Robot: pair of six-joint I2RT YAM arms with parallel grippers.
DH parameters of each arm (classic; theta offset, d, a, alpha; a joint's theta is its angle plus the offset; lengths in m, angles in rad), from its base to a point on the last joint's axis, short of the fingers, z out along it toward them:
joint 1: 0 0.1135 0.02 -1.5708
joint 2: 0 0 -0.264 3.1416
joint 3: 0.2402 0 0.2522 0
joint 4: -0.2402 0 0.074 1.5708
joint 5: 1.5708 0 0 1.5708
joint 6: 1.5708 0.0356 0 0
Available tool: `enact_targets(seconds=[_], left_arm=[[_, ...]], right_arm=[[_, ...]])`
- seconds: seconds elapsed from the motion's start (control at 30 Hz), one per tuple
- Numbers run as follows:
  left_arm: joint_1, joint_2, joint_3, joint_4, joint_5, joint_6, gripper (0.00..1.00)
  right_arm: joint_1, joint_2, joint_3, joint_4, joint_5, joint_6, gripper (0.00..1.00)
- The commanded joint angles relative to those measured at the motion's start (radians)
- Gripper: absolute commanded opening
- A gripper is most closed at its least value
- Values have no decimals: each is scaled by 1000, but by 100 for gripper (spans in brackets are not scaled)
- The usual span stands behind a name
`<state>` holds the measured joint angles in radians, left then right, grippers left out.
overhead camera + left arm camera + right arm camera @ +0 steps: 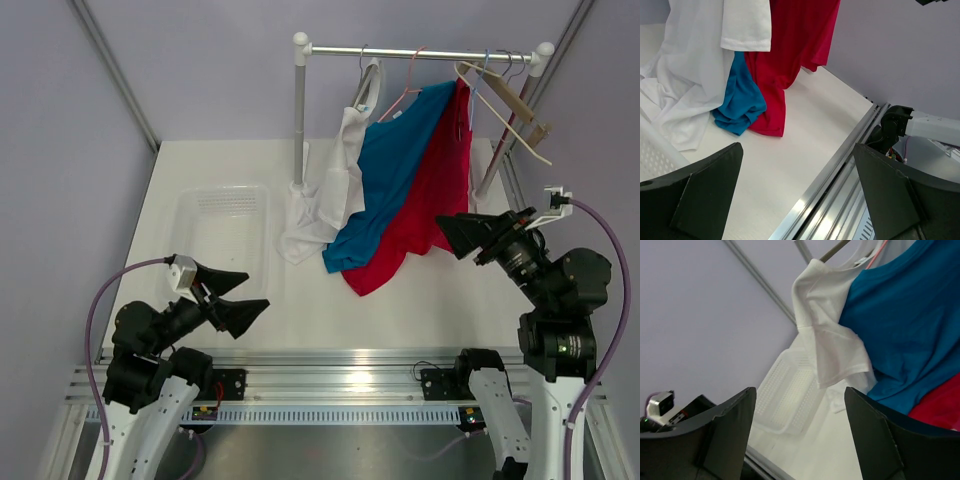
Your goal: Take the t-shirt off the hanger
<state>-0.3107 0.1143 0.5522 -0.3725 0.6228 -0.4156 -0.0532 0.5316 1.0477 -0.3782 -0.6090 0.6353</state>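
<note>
Three t-shirts hang from hangers on a rail point(420, 51) at the back: a white one point(335, 180), a blue one point(395, 165) and a red one point(430, 200), their lower ends lying on the table. They also show in the left wrist view, white point(695, 60), blue point(740, 100), red point(790, 45), and in the right wrist view, white point(830, 335), blue point(910, 325). My left gripper point(240, 295) is open and empty near the front left. My right gripper point(455, 235) is open and empty, just right of the red shirt's lower part.
A white perforated basket point(225, 225) sits on the table left of the shirts. An empty wooden hanger point(510, 100) hangs at the rail's right end. The rack's white post point(299, 110) stands behind the white shirt. A metal rail point(330, 385) runs along the near edge.
</note>
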Motion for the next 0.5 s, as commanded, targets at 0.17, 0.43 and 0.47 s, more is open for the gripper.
enact_targets(seconds=[0.17,0.43,0.47], left_arm=[[2,-14,14,10,15,3,99],[-14,-76,6,10,-11,-8,99],[-19,-79,5,10,-23,-14,99]], right_arm=[[0,235,181,48,67,-10,22],[-2,526,457,-123,344,-186,30],[-2,559,489,-154,389,-241,34]])
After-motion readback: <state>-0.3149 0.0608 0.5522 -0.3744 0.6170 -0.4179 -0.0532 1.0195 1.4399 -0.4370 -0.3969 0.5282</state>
